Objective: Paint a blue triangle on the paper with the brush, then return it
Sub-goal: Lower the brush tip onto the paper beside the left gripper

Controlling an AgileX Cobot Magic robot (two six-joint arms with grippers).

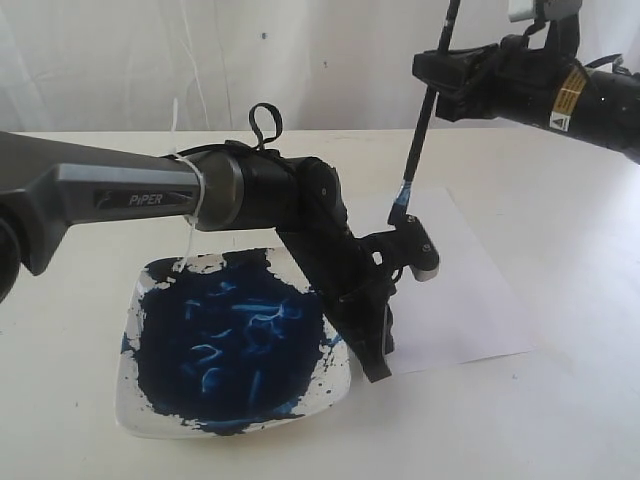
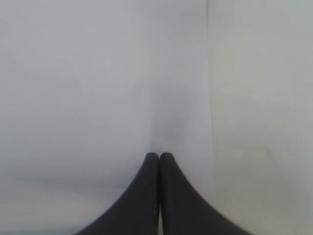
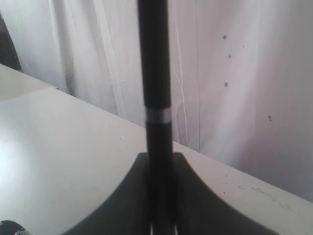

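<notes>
My right gripper (image 1: pixel 437 75) is shut on the black handle of the brush (image 1: pixel 420 140), which stands nearly upright. Its blue bristle tip (image 1: pixel 399 207) is low over the far part of the paper (image 1: pixel 455 290); I cannot tell whether it touches. In the right wrist view the brush handle (image 3: pixel 154 73) rises from between that gripper's (image 3: pixel 160 156) fingers. My left gripper (image 1: pixel 377 368) is shut with its tips down on the paper's near edge beside the dish. The left wrist view shows the shut left gripper (image 2: pixel 159 155) on the blank paper (image 2: pixel 98 98). No blue triangle shows; the left arm hides part of the sheet.
A square white dish (image 1: pixel 133 405) smeared with dark blue paint sits left of the paper, under the left arm (image 1: pixel 120 195). The cream tabletop (image 1: pixel 560 400) lies around them, with a white curtain (image 1: pixel 300 60) behind. The left wrist camera housing (image 1: pixel 418 252) is close to the brush tip.
</notes>
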